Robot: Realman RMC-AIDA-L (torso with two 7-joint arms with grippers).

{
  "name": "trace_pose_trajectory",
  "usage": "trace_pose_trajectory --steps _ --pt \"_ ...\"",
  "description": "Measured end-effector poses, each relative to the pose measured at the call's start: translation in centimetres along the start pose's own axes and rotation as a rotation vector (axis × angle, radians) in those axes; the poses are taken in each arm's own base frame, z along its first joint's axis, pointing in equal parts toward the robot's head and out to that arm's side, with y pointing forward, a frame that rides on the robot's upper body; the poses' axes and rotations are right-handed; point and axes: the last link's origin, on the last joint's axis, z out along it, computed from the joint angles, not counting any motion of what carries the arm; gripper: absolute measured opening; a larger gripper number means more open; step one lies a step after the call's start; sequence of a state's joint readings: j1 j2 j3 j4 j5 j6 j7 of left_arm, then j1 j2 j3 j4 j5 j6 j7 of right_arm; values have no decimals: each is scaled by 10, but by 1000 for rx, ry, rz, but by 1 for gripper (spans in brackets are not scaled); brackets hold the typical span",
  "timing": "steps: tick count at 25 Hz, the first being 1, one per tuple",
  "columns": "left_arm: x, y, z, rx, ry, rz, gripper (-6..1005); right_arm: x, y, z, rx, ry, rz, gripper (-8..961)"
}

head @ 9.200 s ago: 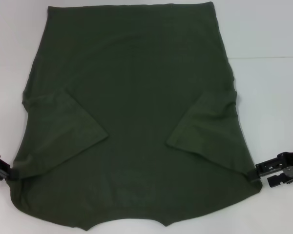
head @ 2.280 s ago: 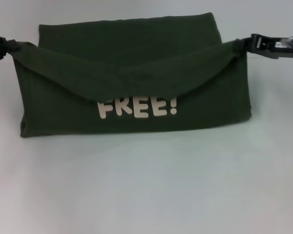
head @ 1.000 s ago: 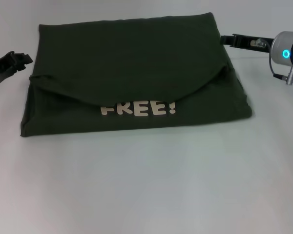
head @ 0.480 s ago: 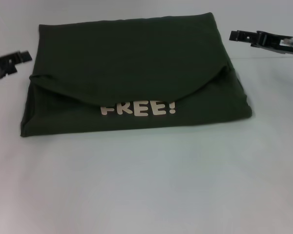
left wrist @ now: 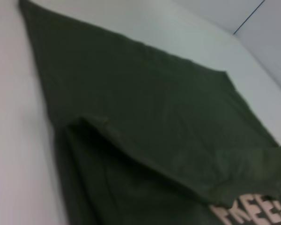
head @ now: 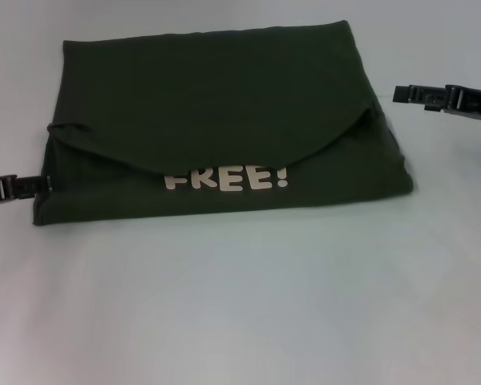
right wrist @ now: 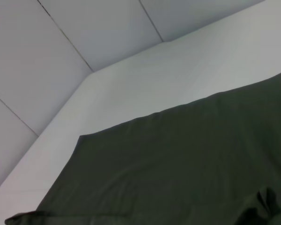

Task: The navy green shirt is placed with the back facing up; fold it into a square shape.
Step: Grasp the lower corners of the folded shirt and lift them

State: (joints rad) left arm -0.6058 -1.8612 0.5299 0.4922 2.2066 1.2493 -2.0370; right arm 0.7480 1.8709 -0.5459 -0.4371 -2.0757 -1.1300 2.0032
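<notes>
A: Fig. legend, pls. Where's the shirt?

B: The navy green shirt [head: 216, 120] lies flat on the white table [head: 240, 305], folded w/ its near part turned up over the far part. The turned-over flap ends in a curved edge sagging toward the near side. Just past that edge, on the layer below, pale letters "FREE!" [head: 226, 178] show, tops partly covered by the flap.

A: Shape?

B: Roughly a wide rectangle; near-left corner and right side slightly skewed. Left wrist view: same cloth [left wrist: 145, 136], flap edge raised as a ridge, lettering at the pic's corner. Right wrist view: plain cloth surface [right wrist: 187, 173], w/ wall panels [right wrist: 84, 37] beyond the table.

A: Grippers?

B: Left gripper [head: 32, 186] sits at the shirt's left edge, near its near-left corner, raised above the table, tip over the cloth's edge. Whether its fingers are open or pinch fabric can't be told. Right gripper [head: 409, 94] is off the shirt's right side, level w/ the flap's upper right end, apart from the cloth. Its dark fingers point toward the shirt; gap btwn them isn't readable, so open vs. closed: can't tell.

A: Any containers?

B: Only shirt, table, grippers, walls in view.
</notes>
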Motion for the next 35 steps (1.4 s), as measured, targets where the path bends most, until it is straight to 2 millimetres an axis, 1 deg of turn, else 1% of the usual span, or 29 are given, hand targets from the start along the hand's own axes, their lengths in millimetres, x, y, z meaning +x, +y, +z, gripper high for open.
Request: trace_pose_trajectory --steps 8,13,19,26,35 --pt "0 -5 15 96 -28 52 805 5 0 2 7 26 -14 944" --pt "-1 -5 21 114 -36 66 805 7 0 3 5 28 -11 943" --pt "-5 0 31 118 -52 86 806 8 2 5 -1 31 -8 943" --pt "-9 -2 37 147 -60 90 802 8 3 5 -8 34 -8 943" --pt "-12 5 41 114 -91 90 799 8 3 5 -8 34 -6 943"
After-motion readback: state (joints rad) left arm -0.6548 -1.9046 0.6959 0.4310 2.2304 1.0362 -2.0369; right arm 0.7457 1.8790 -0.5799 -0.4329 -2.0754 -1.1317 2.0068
